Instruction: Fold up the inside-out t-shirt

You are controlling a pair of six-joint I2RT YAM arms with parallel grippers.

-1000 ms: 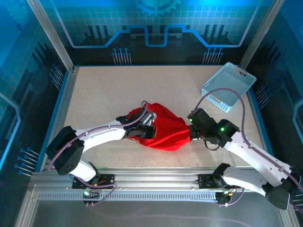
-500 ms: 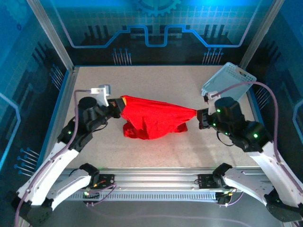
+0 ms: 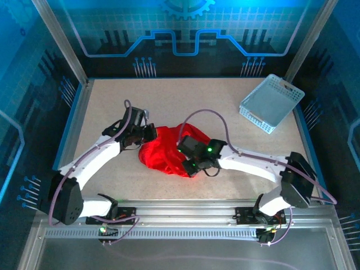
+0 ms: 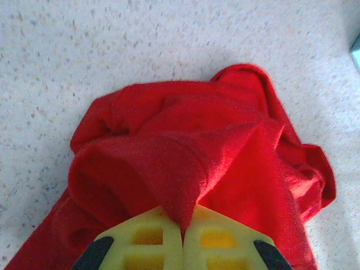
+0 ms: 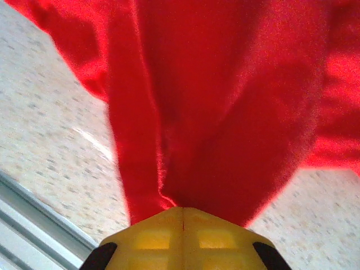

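While I stood watching, the speckled surface [image 3: 112, 101] carried just two things, and the reason for the arms' inward-reaching pose was plain enough. The inside-out t-shirt [image 3: 160, 153] sat as a bunched red heap, well apart from the basket [image 3: 271, 103], off to its left and nearer the arm bases. It was not spread out at all, so I judged the folding proper had not begun and the cloth was being worked into shape first.

The basket itself stood tilted to the edges, well away from the heap; nothing I saw suggested it played a part.

Both arms bent inward toward the heap. The left gripper [image 4: 183, 225] held the side of the shirt farthest from the basket, its yellow fingers pressed together on a pointed fold of red cloth that draped back over them. I took that as a working hold, moving one raised corner while the other end was handled.

The right gripper [image 5: 183, 216] was at the shirt's basket-ward side, low toward the front rail. Its fingers were likewise closed, pinching a gathered pleat, and the fabric ran away from them in long taut creases, which made me think it was pulling to draw the bundle open.
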